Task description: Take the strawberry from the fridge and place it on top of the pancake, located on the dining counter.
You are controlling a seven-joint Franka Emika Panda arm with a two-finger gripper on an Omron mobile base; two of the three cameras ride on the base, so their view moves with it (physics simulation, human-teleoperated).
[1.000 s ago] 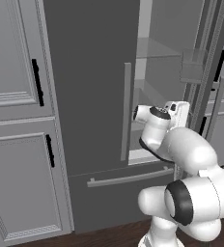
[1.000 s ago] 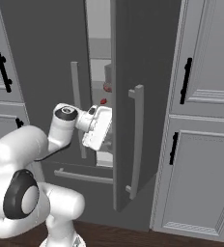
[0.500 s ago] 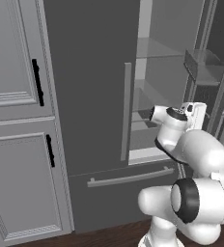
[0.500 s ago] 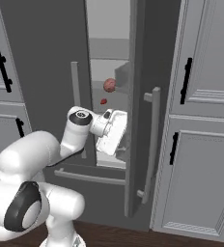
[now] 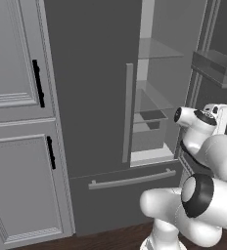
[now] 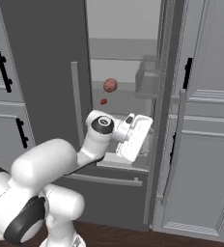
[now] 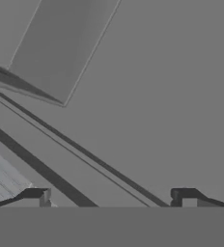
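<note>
The tool [image 7: 109, 198], spread wide and holding nothing, seems just outside the open fridge [image 6: 46, 58], below the strawberry [image 6: 110, 85].

The fridge [image 6: 46, 58] top is cut off; a small red speck [image 6: 103, 101] stays unidentifiable.

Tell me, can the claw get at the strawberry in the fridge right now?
Probably yes. The right door of the fridge stands open, and the strawberry sits uncovered on a shelf, above the hand. The claw is open and empty, but faces a grey surface, so it must rise and turn first.
</note>
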